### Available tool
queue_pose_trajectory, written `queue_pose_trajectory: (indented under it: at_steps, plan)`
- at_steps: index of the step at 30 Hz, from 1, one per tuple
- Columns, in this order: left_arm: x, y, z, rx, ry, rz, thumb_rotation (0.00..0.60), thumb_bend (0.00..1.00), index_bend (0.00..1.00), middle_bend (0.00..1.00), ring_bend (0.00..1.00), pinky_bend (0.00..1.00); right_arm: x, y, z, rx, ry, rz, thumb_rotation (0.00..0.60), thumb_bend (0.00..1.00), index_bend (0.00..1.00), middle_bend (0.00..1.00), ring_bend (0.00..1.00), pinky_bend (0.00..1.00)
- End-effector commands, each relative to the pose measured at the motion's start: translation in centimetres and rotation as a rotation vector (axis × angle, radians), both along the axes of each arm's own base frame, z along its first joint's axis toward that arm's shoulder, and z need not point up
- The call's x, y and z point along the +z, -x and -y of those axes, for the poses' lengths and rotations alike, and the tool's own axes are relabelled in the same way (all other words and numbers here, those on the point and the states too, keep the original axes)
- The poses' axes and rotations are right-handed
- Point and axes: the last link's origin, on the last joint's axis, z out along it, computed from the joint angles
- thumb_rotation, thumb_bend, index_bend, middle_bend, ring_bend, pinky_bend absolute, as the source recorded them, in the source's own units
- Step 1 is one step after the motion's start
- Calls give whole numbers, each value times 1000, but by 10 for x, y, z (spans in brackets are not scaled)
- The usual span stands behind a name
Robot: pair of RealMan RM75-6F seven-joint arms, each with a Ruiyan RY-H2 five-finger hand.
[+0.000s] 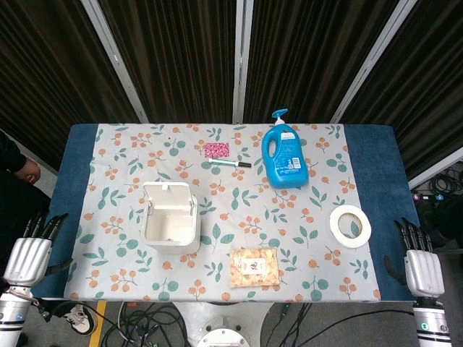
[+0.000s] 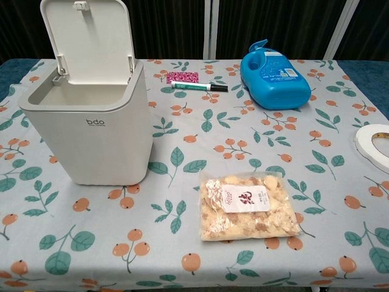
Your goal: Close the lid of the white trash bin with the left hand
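Presently, the left hand (image 1: 27, 256) hangs off the worktop's near-left corner with its fingers (image 1: 45, 227) straight, apart and grasping nothing. The right hand (image 1: 422, 269) sits likewise off the near-right corner, fingers (image 1: 414, 233) extended, spread and empty. Both hands appear in the head view only; neither touches any item.

The bin (image 1: 171, 215) stands upright on the left half of the worktop (image 1: 369, 173), well apart from the left hand. Its lid (image 2: 89, 38) is raised, hinged at the far rim and standing close to vertical, leaving the interior exposed. The chest view shows a "bdo" mark on the bin's front wall.

A snack bag (image 2: 248, 205) lies flat near the front edge, just right of the bin and clear of it. A tape roll (image 1: 350, 225) lies flat toward the right side. A blue bottle (image 1: 285, 151) lies at the far centre-right, its nozzle pointing away. A marker (image 2: 199, 87) lies to the left of the bottle, with a small pink packet (image 2: 182, 77) just behind it. A floral cloth (image 1: 318, 195) covers the middle of the worktop.
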Motion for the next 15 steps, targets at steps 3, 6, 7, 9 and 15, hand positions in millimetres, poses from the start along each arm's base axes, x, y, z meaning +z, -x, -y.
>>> queue_pose_trajectory:
  at_steps: [3, 6, 7, 9, 15]
  plan:
    - [-1, -1, -1, -9, -5, 5, 600, 96, 112, 158, 18, 61, 0, -1, 0, 1, -3, -4, 600, 319, 0, 0, 0, 0]
    - [-2, -3, -2, -14, -4, 8, 600, 96, 112, 157, 18, 61, 2, 0, 0, -5, -3, -4, 600, 320, 0, 0, 0, 0]
    - [-2, -3, -3, -15, -1, 10, 600, 96, 112, 154, 18, 61, 2, 0, 0, -6, -3, -3, 600, 320, 0, 0, 0, 0]
    - [-1, -5, -4, -21, 0, 16, 600, 96, 112, 135, 18, 61, 2, 0, 0, -7, -2, -2, 600, 320, 0, 0, 0, 0]
    - [1, -19, -13, -67, 11, 74, 600, 96, 111, 89, 18, 62, 2, 2, 0, -3, -9, -8, 600, 320, 0, 0, 0, 0]
